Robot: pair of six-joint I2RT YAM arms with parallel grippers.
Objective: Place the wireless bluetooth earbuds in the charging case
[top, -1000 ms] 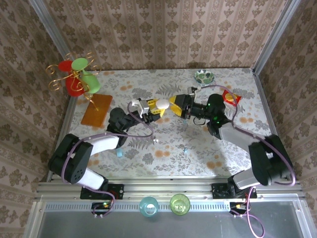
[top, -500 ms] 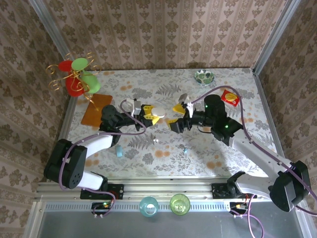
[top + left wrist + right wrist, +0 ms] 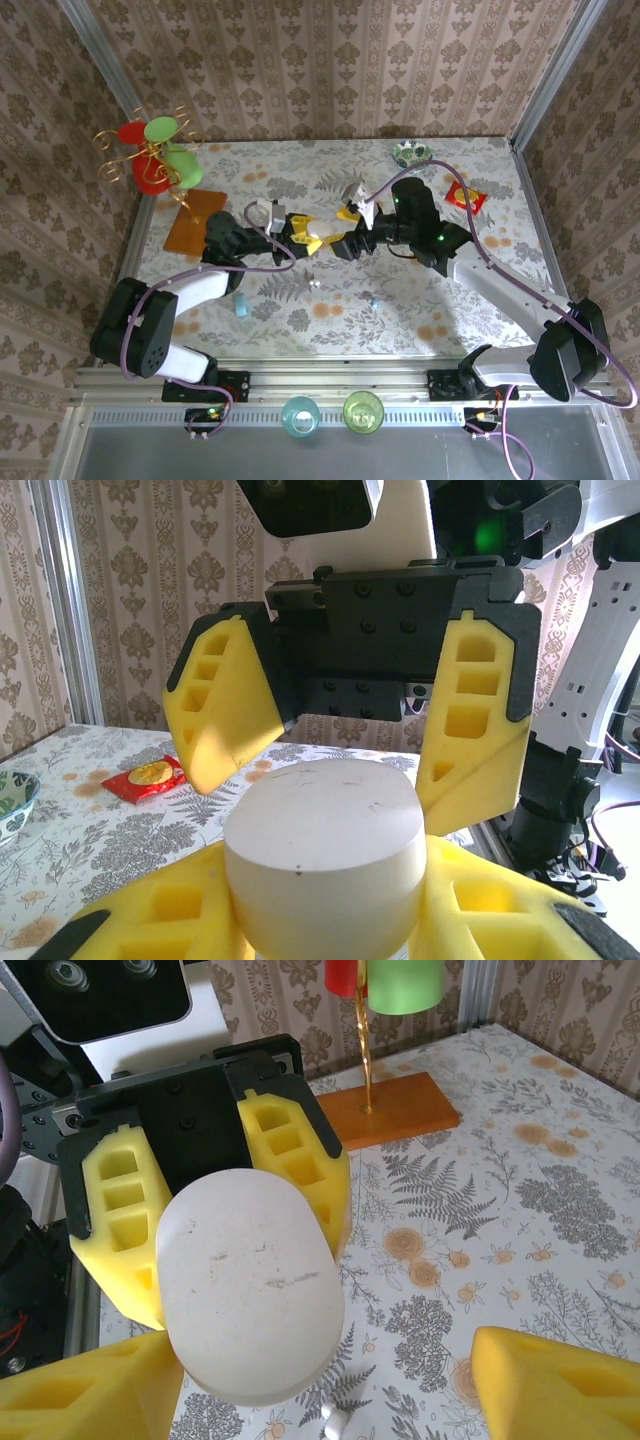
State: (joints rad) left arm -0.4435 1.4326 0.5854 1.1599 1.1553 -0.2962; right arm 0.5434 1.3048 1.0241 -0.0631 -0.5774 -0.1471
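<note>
The left gripper (image 3: 307, 233) is clamped on the white oval charging case, held up above the table (image 3: 470, 300). The right gripper (image 3: 343, 230) faces it, spread wide, 1 yellow finger on each side of the case and touching nothing. The risk looks like the handover. If the left lets go before the right closes, the smooth case could drop, and yellow pads could clash at this range. The charging case (image 3: 241, 308) is up in the left gripper, and the earbuds (image 3: 375, 301) lie loose, well apart from it.
</note>
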